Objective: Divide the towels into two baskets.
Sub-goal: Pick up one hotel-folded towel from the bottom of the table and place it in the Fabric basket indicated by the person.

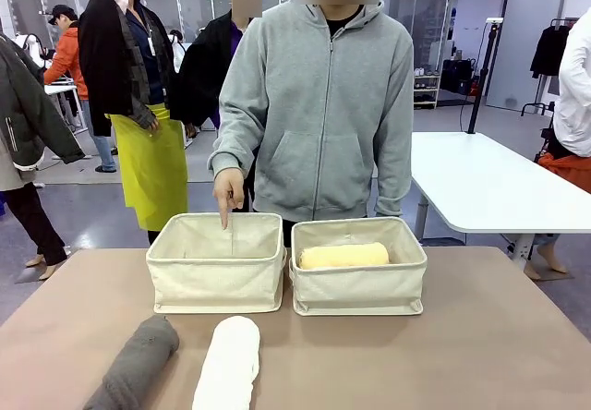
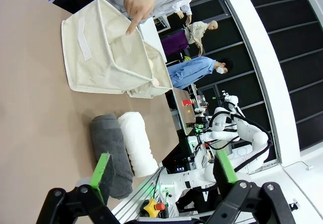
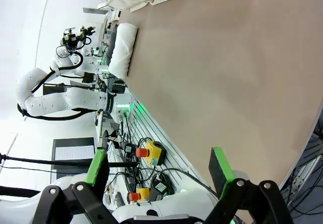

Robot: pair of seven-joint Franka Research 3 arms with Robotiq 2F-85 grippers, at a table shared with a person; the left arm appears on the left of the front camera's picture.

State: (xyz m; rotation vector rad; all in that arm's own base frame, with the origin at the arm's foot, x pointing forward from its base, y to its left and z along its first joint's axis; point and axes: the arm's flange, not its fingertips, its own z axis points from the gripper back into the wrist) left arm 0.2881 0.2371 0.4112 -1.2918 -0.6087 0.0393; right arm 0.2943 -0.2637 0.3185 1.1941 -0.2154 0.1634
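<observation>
My left claw (image 2: 164, 176): wide open, empty. Dark grey rolled terry towel (image 2: 108, 138) just past one finger, white rolled terry towel (image 2: 137, 143) beside it. Beyond, cream canvas basket (image 2: 101, 57), person's hand (image 2: 139, 4) pointing in. My right claw (image 3: 159, 168): gaping, empty, over tan surface (image 3: 227, 72).

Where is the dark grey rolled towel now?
In the front view the dark grey rolled towel lies near-left on the table, beside the white rolled towel, before the left cream canvas basket.

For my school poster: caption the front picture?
Hand points into left basket; yellow towel inside right basket; grey towel, white towel waiting.
</observation>
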